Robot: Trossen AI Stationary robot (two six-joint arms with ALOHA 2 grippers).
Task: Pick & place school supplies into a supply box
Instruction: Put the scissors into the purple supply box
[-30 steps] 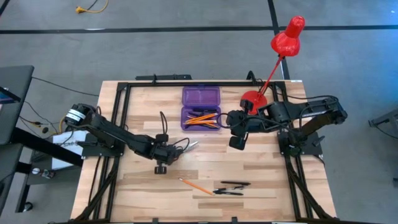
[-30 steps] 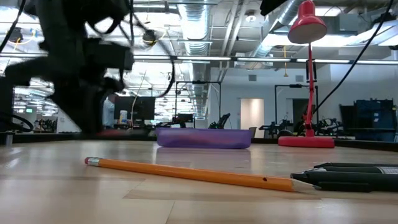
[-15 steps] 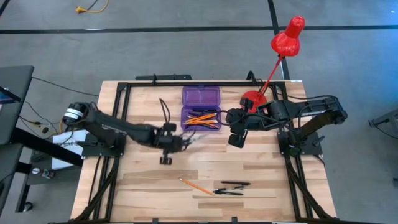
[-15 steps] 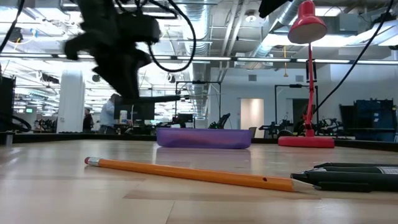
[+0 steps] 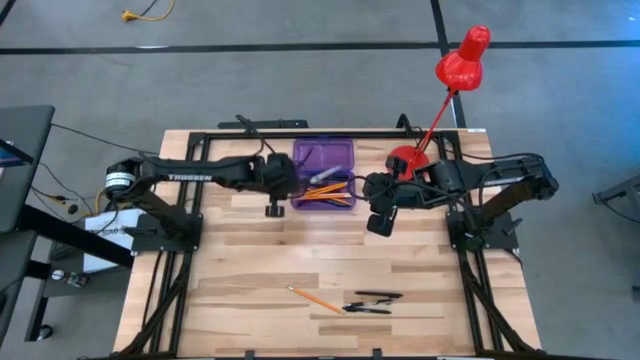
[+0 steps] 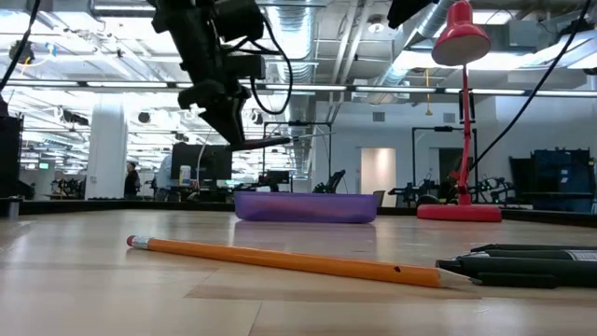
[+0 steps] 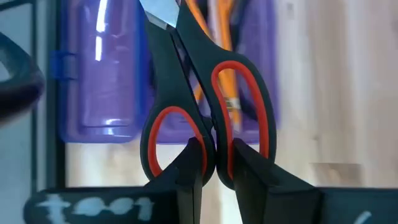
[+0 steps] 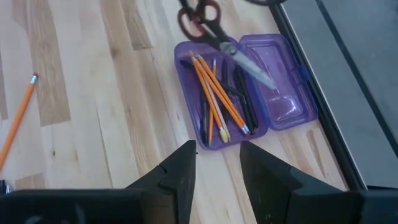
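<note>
**Two arms at the purple case, scissors held over it**

From above, you see the left gripper [image 5: 283,181] reaching across to the supply box [image 5: 323,172], which lies open near the far edge of the table [image 5: 240,290], its lid flipped back. Orange pencils [image 5: 322,192] lie inside the tray. The right gripper [image 5: 378,212] hangs just beside the box on its other side, close to the red lamp [image 5: 450,80]. Near the front edge, well apart from the box, you have a loose pencil [image 5: 312,298] and black pens [image 5: 372,302] still on the wood.

At table height, the scissors [image 6: 266,144] stick out level from the left gripper, raised above the purple box [image 6: 306,206]. The loose pencil [image 6: 298,261] lies across the foreground, the pens [image 6: 522,265] just beside its tip.

Your left wrist camera shows its fingers [image 7: 193,171] clamped on the scissors [image 7: 205,118] at the red-lined handle loops, blades pointing out over the box [image 7: 99,81] and the pencils in it.

Your right wrist camera shows its own fingers [image 8: 180,171] spread apart and holding nothing, facing the box [image 8: 245,93]; the scissors [image 8: 227,46] hover across the tray and lid, over the pencils [image 8: 214,96] and dark pens [image 8: 245,99]
</note>
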